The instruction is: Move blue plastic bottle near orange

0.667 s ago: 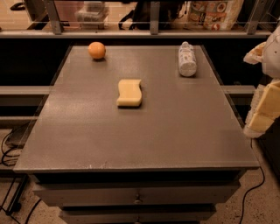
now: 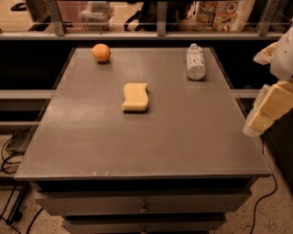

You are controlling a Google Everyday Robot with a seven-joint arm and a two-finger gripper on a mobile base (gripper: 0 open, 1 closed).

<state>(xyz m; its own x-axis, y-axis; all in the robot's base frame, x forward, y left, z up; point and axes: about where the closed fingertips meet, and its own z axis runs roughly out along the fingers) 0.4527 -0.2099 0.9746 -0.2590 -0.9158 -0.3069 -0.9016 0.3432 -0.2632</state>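
The blue plastic bottle (image 2: 196, 61) is a clear whitish bottle with a pale label. It lies on its side at the far right of the grey table (image 2: 146, 141), cap pointing away. The orange (image 2: 101, 52) sits at the table's far left corner, well apart from the bottle. My gripper (image 2: 252, 129) hangs at the right edge of the view, over the table's right edge. It is nearer than the bottle and to its right, and touches nothing on the table.
A wavy-edged yellow sponge (image 2: 135, 97) lies mid-table between the orange and the bottle. A rail and shelf with bags (image 2: 224, 13) run behind the table. Drawers (image 2: 144, 208) sit under the front edge. Cables lie on the floor at left.
My gripper has shifted slightly left at the table's right edge. The bottle, orange and sponge have not moved.
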